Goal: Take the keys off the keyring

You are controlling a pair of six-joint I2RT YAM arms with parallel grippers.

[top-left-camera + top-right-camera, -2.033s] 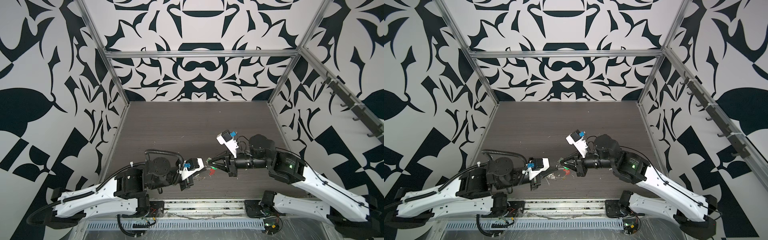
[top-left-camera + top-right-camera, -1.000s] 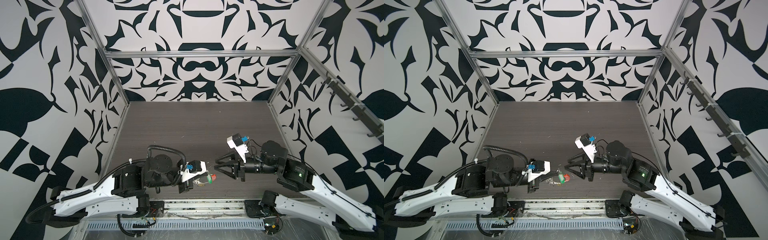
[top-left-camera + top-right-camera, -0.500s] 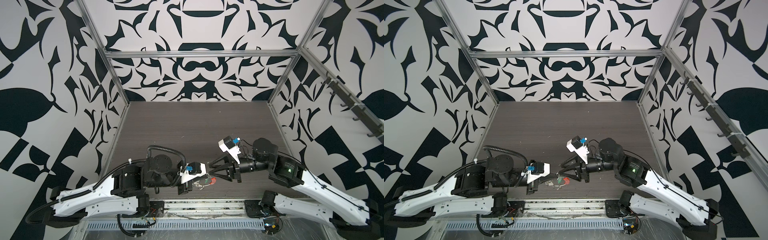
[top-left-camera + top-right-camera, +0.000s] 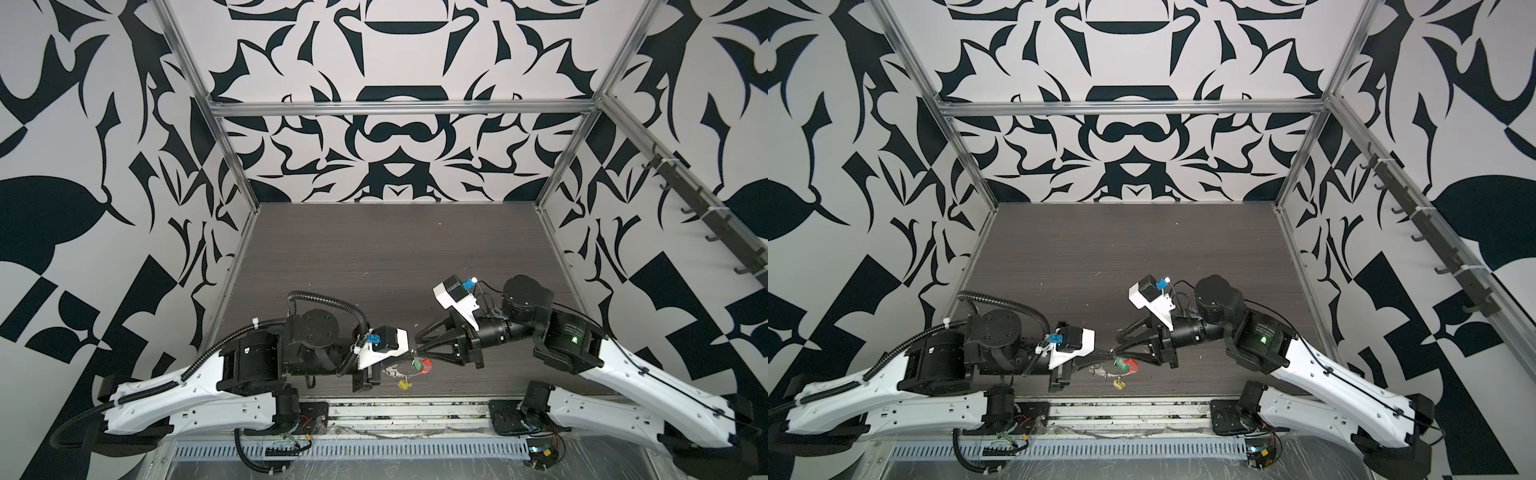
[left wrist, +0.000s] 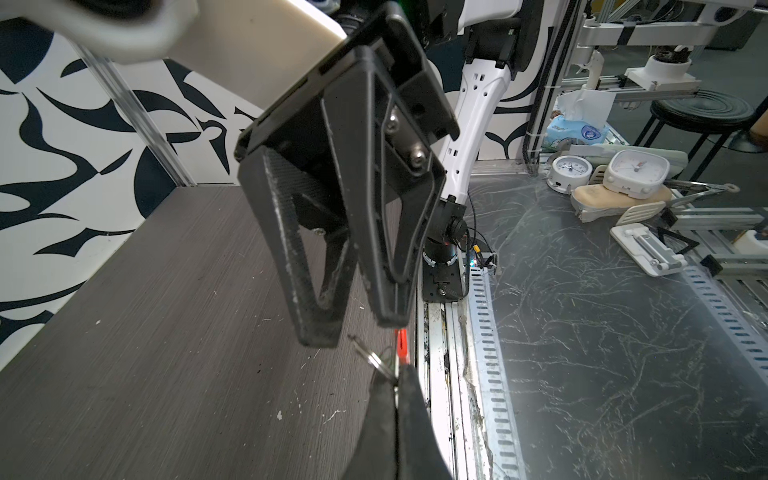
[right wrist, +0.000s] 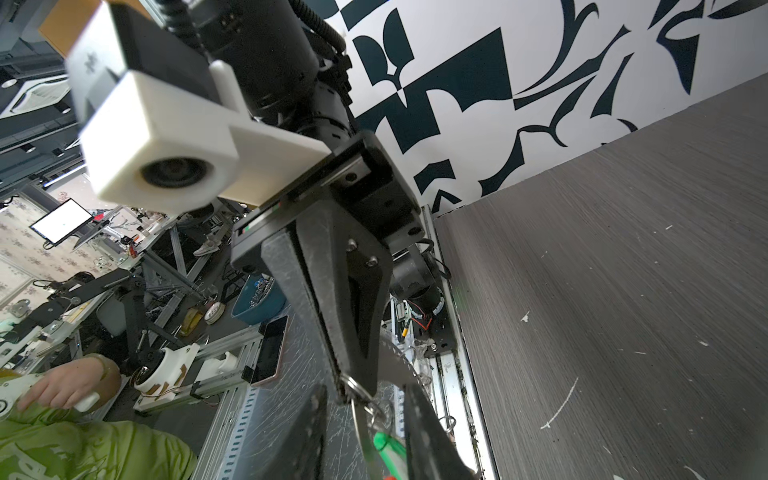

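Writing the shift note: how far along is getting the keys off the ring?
Done: nothing yet. The green-tagged key, the red-tagged key and the yellow-tagged key all seem attached to the keyring. In hand: the left gripper is shut on the ring's metal, and the right gripper has its jaws open either side of the green tag. Left: working all three keys off.

my arms wear white moulded plastic shells (image 4: 166,399) over black round motor joints (image 4: 318,328). a ribbed black cable hose (image 4: 324,296) loops off my left side (one small green light (image 4: 574,340) glows on the right). white wrist camera blocks (image 4: 444,297) carry blue plugs (image 4: 467,284); my black triangular fingers (image 5: 374,208) show small silver screws (image 5: 417,156).
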